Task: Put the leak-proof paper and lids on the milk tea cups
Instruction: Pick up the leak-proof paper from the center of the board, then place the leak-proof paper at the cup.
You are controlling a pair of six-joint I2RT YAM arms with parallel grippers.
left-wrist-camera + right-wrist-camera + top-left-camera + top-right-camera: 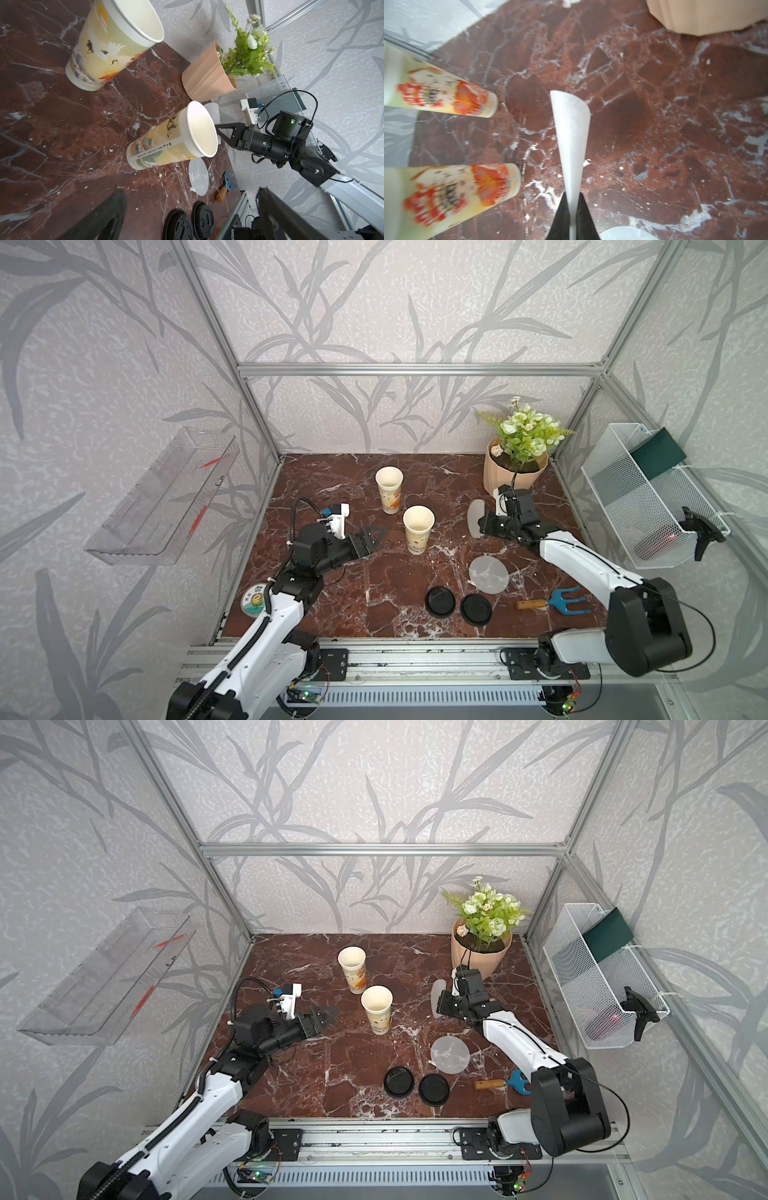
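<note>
Looking down in both top views, the right gripper point(482, 526) is clenched on the edge of one leak-proof paper disc point(475, 517). The disc stands on edge above the table point(332, 472), right of the near cup point(418, 529) and apart from it. An edge pinch is probably the only way to lift so thin a sheet off a flat surface. The second disc point(488, 574) lies flat nearer the front, just beyond two black lids point(440, 602). The far cup point(389, 489) stands behind and left of the near one, and both mouths are open and uncovered. The left gripper point(324, 1017) hovers left of the near cup with jaws spread wide and empty, seemingly placed to steady it.

From the left wrist, the near cup hides part of the leak-proof paper disc point(213, 112). The right gripper reaches toward the cup's rim from the other side, and I cannot tell whether it touches.

From the right wrist, two dark fingers point(560, 216) close on the disc's lower edge, and the sheet curls along its length. By my judgement it must be turned flat before it is lowered onto a mouth, or it may slip inside.
</note>
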